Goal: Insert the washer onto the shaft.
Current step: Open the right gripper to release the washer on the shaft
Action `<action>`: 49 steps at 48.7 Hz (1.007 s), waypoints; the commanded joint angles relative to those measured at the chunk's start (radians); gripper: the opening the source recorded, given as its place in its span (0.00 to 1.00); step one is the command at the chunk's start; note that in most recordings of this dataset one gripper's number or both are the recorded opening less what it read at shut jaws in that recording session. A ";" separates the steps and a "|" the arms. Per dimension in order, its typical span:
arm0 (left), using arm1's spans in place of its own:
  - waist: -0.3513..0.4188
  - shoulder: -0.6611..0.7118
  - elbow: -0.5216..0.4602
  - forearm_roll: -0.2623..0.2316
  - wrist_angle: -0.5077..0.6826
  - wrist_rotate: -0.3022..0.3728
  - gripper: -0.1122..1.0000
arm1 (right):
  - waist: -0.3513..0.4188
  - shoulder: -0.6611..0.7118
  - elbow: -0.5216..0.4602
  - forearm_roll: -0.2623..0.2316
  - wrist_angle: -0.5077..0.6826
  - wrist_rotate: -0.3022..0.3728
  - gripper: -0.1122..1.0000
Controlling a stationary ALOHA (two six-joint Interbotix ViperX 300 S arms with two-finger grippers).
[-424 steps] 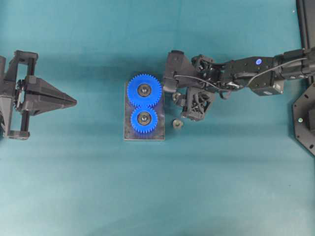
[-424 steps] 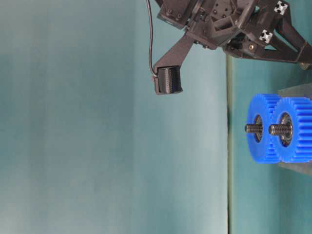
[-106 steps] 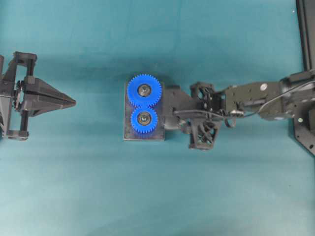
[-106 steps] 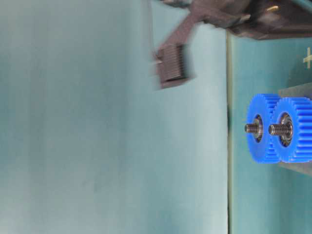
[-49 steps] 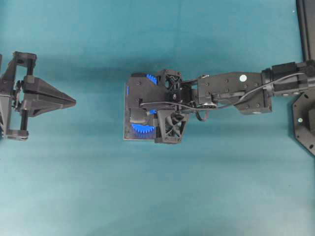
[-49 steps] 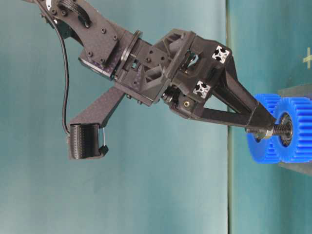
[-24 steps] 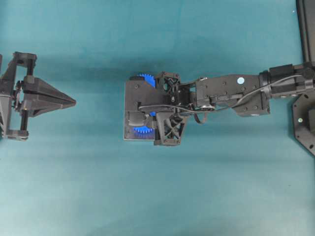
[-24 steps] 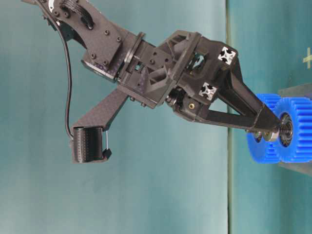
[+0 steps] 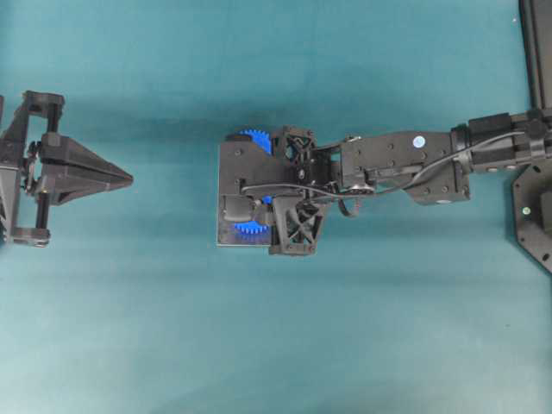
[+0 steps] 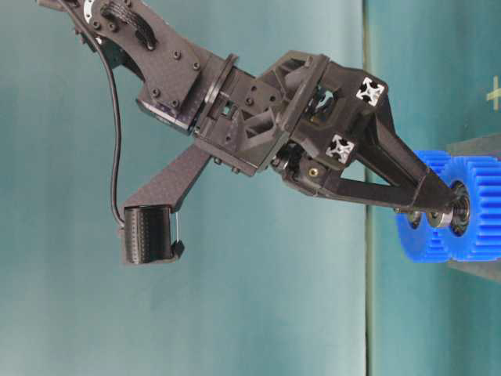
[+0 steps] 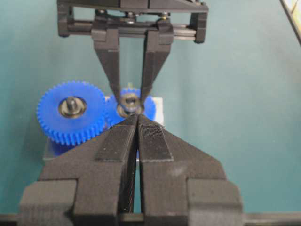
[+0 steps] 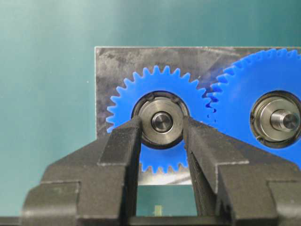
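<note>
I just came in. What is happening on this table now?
The right claw grips a small metal washer and has it on the threaded shaft of the smaller blue plastic gear, which sits on a grey metal plate. The left claw is shut, away from the gears.

Both gears are bright blue: the smaller gear point(image 12: 157, 123) and the larger gear point(image 12: 263, 106) meshed beside it, each carrying a silver-grey metal hub, and the washer point(image 12: 162, 121) at the smaller gear's centre is plain steel grey. The base plate point(image 12: 117, 59) beneath the gears is dull grey metal with faint scuffing, set on a uniform teal table point(image 9: 172, 328). The right gripper point(image 12: 162, 127) and left gripper point(image 11: 138, 120) are matte black, their fingers point(image 11: 153, 141) finely ribbed.
</note>
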 commanded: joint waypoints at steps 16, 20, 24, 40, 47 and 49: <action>0.000 -0.002 -0.008 0.002 -0.009 -0.003 0.11 | -0.006 -0.017 -0.023 0.008 -0.008 0.005 0.41; 0.000 -0.002 -0.009 0.002 -0.009 -0.003 0.11 | -0.006 -0.015 -0.023 0.008 -0.009 0.005 0.61; 0.000 -0.003 -0.008 0.003 -0.009 -0.005 0.11 | -0.006 -0.017 -0.023 0.006 -0.012 -0.006 0.83; 0.000 -0.009 -0.012 0.003 -0.009 -0.023 0.11 | -0.008 -0.058 -0.018 0.006 -0.017 -0.005 0.84; 0.000 -0.014 -0.018 0.003 -0.026 -0.014 0.11 | -0.008 -0.089 -0.008 0.006 -0.014 -0.003 0.84; -0.002 -0.015 -0.017 0.003 -0.026 -0.014 0.11 | -0.008 -0.098 -0.006 0.006 -0.014 -0.003 0.84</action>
